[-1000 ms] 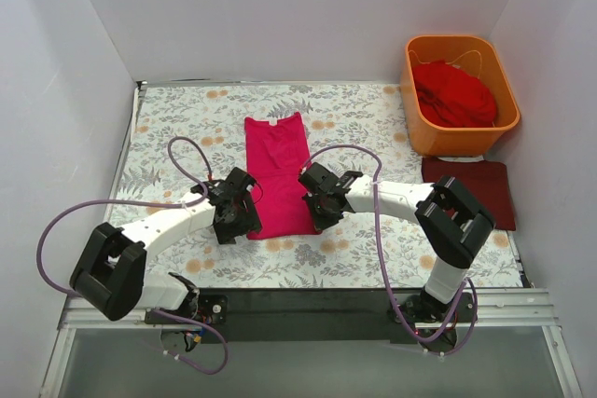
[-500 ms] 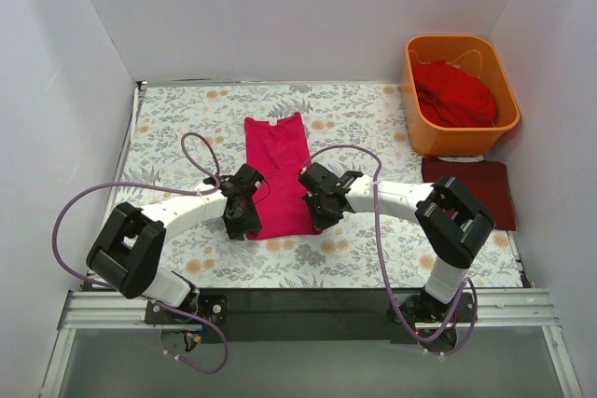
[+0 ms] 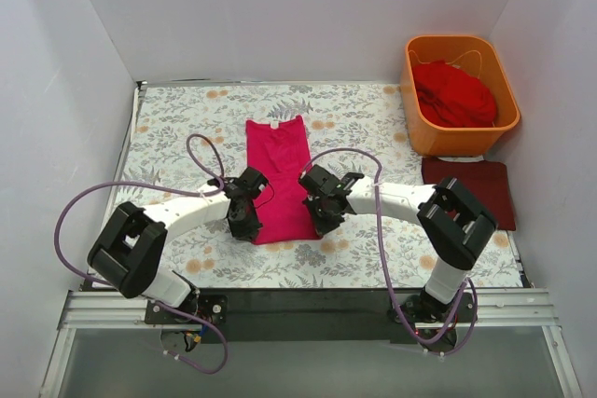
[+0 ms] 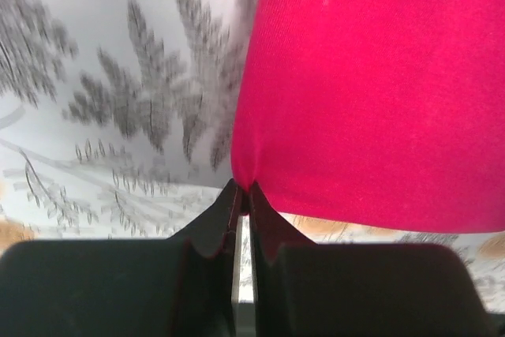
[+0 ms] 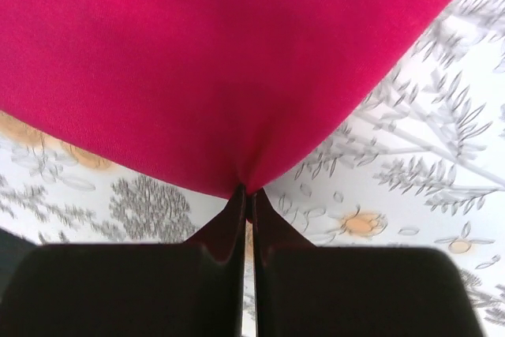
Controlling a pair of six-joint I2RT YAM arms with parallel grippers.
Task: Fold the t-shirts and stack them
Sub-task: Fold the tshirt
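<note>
A magenta-pink t-shirt [image 3: 278, 170], folded into a long strip, lies in the middle of the floral cloth with its collar at the far end. My left gripper [image 3: 249, 226] is shut on its near left corner [image 4: 246, 171], the fabric pinched between the tips. My right gripper [image 3: 320, 221] is shut on the near right corner [image 5: 246, 179] the same way. A folded maroon t-shirt [image 3: 471, 188] lies flat at the right edge. A scarlet t-shirt [image 3: 454, 92] sits crumpled in the orange tub.
The orange tub [image 3: 417, 128] stands at the back right. The grey floral cloth [image 3: 177, 118] covers the table. White walls close in the left, back and right sides. Purple cables [image 3: 201, 160] loop over both arms.
The left arm has moved right to the shirt's near left corner and its jaws have closed on it. The right gripper has kept its hold, shifting only slightly.
</note>
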